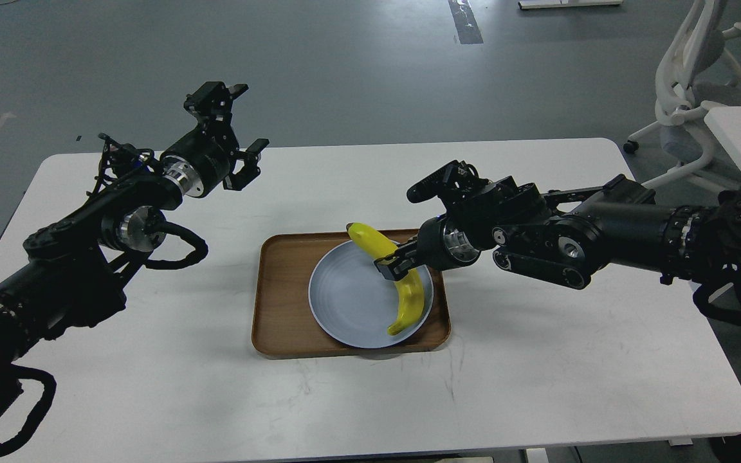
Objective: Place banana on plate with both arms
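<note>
Wooden tray [280, 302] holds plate [351, 302]; right claw [391, 265] pinches banana [402, 289]; left claw [242, 125] spread.

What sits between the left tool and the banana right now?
In the head view, only bare white table and the wooden tray's far-left corner lie between the open left tool and the banana, which the right tool grips over the plate.

The left arm [87, 244] is raised, its pincer [242, 125] spread wide with 2 fingers apart. The right arm [570, 238] reaches inward, its pincer [395, 265] clamped on the banana [402, 289].
</note>
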{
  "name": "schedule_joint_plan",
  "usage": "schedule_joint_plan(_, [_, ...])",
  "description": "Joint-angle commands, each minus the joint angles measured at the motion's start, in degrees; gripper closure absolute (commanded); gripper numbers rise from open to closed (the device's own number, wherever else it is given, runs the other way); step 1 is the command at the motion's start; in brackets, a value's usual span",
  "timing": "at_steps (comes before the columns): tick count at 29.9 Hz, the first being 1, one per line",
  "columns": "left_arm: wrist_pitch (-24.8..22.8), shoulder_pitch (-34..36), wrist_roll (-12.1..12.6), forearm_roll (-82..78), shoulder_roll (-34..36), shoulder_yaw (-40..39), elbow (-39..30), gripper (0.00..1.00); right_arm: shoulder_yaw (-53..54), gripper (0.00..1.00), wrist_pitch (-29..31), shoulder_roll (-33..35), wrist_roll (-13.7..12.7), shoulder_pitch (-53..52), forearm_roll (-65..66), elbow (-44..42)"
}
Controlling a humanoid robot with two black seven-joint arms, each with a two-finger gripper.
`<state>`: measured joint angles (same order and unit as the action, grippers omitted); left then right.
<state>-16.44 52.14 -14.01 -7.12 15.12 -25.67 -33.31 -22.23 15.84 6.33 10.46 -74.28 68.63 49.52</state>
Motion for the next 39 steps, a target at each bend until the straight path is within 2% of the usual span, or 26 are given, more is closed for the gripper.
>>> schedule_joint_plan(1, [0.09,-0.02,0.38,0.01,0.0,-0.08,0.0,0.02,0.7,0.02,-1.16,-0.88,-0.44,0.53,-4.55,-0.3])
schedule_joint_plan(6, [0.53,0.07,0.21,-0.26,0.09,0.01,0.0,0.02,1.39,0.0,-1.78,-1.85,-0.79,0.54,-6.4,-0.3])
schedule_joint_plan(11, [0.44,0.07,0.04,-0.35,0.09,0.01,0.0,0.02,10.7,0.0,-2.22,-0.97,-0.79,0.8,-8.33,-2.31])
schedule_joint_plan(16, [-0.26,-0.11,0.03,0.44,0.18,-0.61,-0.09,0.02,22.74,0.0,-2.31,3.68,-0.79,3.78,-24.39,-5.66])
schedule_joint_plan(20, [-0.35,-1.25,0.04,0.62,-0.09,-1.05,-0.79,0.02,39.41,0.0,-2.39,7.63,-0.88,10.62,-45.99,-5.57])
schedule_joint_plan(24, [-1.05,-2.39,0.65,2.63,-0.18,-3.06,-0.96,0.02,51.55,0.0,-2.92,9.57,-1.32,17.91,-56.57,-5.66])
schedule_joint_plan(30, [-6.76,-4.59,0.74,5.01,0.17,-3.51,-0.97,0.02,63.87,0.0,-2.92,10.02,-4.04,26.97,-59.05,-5.13])
schedule_joint_plan(39, [-8.61,-5.56,0.56,7.39,1.67,-3.6,-1.05,0.02,66.08,0.0,-2.57,9.75,-3.61,28.22,-59.05,-4.96])
